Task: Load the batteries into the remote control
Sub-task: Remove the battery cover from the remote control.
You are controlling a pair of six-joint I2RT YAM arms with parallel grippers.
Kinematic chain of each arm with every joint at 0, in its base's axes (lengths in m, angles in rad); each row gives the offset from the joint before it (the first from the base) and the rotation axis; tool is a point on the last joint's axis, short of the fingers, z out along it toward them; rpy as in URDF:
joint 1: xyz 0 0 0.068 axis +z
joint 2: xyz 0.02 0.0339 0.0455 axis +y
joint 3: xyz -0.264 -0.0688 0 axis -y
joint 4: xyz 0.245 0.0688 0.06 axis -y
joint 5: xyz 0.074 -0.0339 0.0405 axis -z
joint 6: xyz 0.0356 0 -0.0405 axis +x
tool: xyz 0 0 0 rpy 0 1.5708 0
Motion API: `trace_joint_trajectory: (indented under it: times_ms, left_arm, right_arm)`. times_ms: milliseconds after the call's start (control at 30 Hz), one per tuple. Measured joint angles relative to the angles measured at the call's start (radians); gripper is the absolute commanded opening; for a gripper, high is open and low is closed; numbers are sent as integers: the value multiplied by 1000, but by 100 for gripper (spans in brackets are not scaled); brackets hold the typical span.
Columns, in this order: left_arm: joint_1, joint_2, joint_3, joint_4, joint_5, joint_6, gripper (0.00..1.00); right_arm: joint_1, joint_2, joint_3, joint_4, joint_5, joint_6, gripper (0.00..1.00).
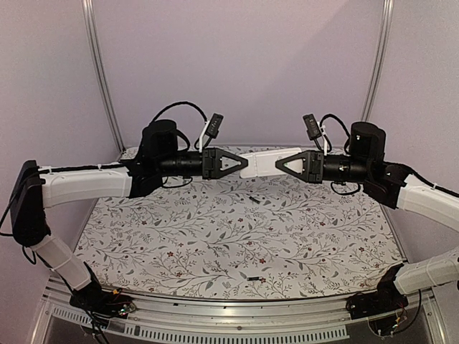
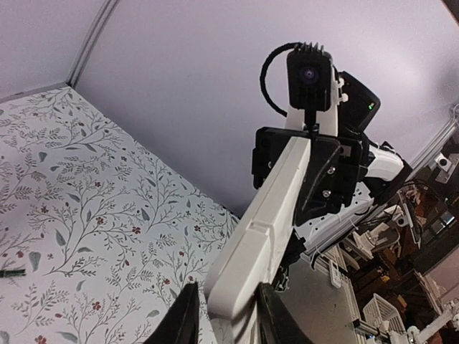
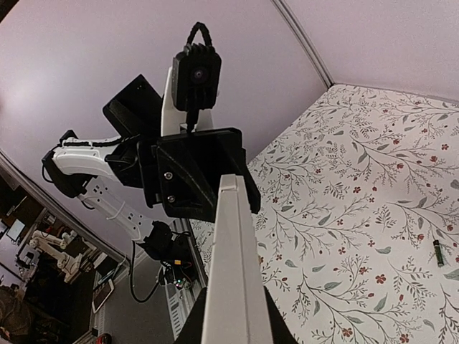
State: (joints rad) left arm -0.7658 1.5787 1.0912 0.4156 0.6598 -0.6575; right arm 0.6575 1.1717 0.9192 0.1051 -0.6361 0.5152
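The white remote control [image 1: 267, 162] hangs level in the air above the back of the table, held only at its right end. My left gripper [image 1: 240, 163] is partly open around its left end and my right gripper [image 1: 277, 163] is shut on its right end. In the left wrist view the remote [image 2: 267, 229] runs up from my left gripper [image 2: 226, 319] to the right one. In the right wrist view its thin edge [image 3: 233, 265] rises from my right gripper [image 3: 233, 326]. One battery [image 1: 255, 200] lies on the table under the remote, another [image 1: 257, 278] near the front edge.
The table carries a floral cloth [image 1: 179, 236]. Plain walls and metal posts close off the back and sides. A battery shows at the left edge of the left wrist view [image 2: 11, 273] and at the right of the right wrist view [image 3: 437, 253].
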Motion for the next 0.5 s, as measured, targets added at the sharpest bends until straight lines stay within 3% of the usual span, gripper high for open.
trace_joint_trajectory:
  times_ms: [367, 433, 500]
  left_arm:
    - [0, 0, 0, -30, 2, 5, 12]
    - [0, 0, 0, -37, 2, 6, 13]
    - [0, 0, 0, -39, 2, 6, 21]
  right_arm:
    - [-4, -1, 4, -45, 32, -29, 0]
    - [-4, -1, 6, -56, 42, -38, 0]
    - [-2, -2, 14, -77, 54, -49, 0]
